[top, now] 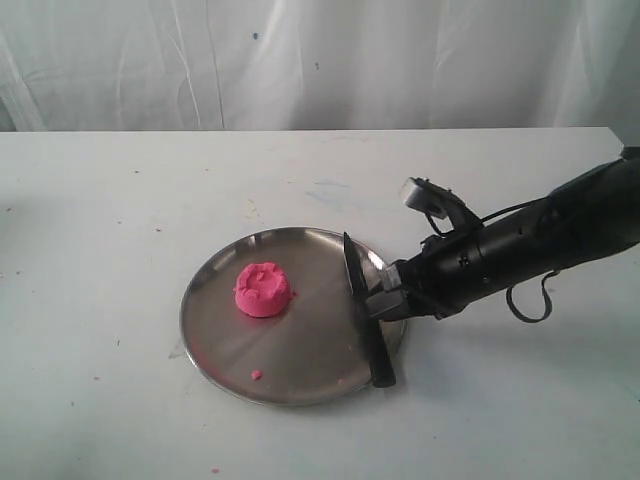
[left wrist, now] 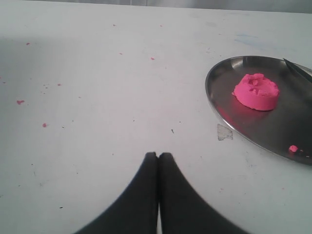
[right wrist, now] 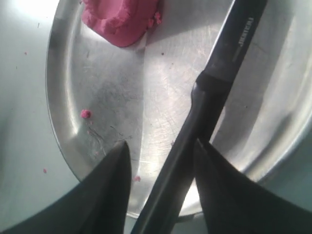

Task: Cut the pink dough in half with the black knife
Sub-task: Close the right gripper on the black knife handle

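The right gripper (right wrist: pixel 161 148), jaws apart, straddles the slim black knife's (top: pixel 362 312) handle on the round steel plate (top: pixel 215 330). The uncut pink dough lump (top: pixel 263 289) sits mid-plate. The left gripper (left wrist: pixel 158 156) is closed, empty.

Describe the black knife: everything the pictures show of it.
The black knife is slim and matt black all over, with a pointed blade bearing small pale lettering and a straight handle. It lies across the right side of the steel plate, tip toward the far rim, handle end past the near rim. The right gripper straddles its handle, fingers open on either side. It is clear of the pink dough.
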Robot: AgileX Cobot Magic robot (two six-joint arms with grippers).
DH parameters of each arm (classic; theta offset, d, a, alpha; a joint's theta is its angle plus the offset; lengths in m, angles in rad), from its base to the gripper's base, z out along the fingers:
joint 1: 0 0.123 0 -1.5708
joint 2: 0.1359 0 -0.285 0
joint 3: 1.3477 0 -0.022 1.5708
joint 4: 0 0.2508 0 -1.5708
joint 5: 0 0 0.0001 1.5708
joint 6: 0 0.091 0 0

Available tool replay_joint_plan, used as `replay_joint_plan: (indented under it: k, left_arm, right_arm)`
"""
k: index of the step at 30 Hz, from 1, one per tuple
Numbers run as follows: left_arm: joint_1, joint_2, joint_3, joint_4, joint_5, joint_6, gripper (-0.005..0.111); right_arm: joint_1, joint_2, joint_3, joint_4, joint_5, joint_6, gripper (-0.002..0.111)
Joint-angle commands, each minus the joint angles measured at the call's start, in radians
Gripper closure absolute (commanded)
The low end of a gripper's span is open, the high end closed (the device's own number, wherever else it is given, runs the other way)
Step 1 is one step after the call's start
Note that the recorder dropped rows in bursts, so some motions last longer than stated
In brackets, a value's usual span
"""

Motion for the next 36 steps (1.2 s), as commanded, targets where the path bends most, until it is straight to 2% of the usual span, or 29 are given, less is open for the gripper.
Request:
replay_joint_plan:
  k: [1,9,27,29,36]
  left_arm:
    - [0.005,-0.005,0.004,-0.007,-0.004,0.000,0.107]
    - [0.005,-0.005,0.004,-0.007,-0.004,0.000,0.107]
    - [0.005,-0.005,0.004,-0.007,-0.004,0.000,0.107]
    - [0.005,-0.005,0.004,-0.007,-0.004,0.000,0.107]
    - [0.005,-0.005,0.004,-0.007,-0.004,0.000,0.107]
  right_arm:
    - [0.010,0.010,-0.012,-0.026,-0.026,0.019,0.068]
    - [0.018,0.046,-0.016,-0.028,-0.055,0.021,0.064]
    - [0.046,0.094,-0.039,-0.050,-0.058,0.059,0.064]
    - [0.046,0.094,-0.039,-0.050,-0.061,0.063,0.066]
    - [0.046,0.094,-0.039,-0.053,-0.073,0.078,0.083]
